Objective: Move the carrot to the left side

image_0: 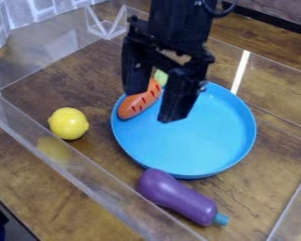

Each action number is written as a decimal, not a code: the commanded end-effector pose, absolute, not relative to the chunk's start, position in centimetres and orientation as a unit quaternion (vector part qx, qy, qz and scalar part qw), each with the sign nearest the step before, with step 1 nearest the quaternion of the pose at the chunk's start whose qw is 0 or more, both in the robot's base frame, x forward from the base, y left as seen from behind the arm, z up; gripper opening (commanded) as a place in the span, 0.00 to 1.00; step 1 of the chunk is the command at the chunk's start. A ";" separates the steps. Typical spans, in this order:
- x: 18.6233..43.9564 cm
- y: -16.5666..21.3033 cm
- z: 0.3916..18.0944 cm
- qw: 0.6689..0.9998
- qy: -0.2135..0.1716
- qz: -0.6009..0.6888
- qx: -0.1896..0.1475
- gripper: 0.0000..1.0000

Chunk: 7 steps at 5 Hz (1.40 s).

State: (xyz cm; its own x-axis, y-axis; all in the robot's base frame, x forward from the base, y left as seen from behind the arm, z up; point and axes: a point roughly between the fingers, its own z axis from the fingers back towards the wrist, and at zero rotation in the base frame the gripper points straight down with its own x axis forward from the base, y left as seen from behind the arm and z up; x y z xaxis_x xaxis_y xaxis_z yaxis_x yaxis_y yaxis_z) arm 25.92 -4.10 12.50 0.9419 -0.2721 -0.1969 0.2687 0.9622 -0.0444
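Camera view: my gripper (158, 90) hangs wide open astride the carrot (142, 99), which lies on the blue plate (222, 141) rim's left edge; approach step, I judge; next comes descent, then closing.

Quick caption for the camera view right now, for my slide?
Open gripper poised over the carrot on the blue plate's left rim; lemon left, eggplant in front.
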 end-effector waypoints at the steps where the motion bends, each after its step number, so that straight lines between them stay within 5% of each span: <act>1: 25.8 -4.2 13.8 0.981 0.064 -0.181 -0.002 1.00; 3: 26.7 -4.9 13.2 0.964 0.066 -0.256 0.006 1.00; 6: 29.4 -5.6 8.4 0.973 0.063 -0.222 0.019 1.00; 7: 31.0 -5.5 9.4 0.975 0.062 -0.211 0.021 1.00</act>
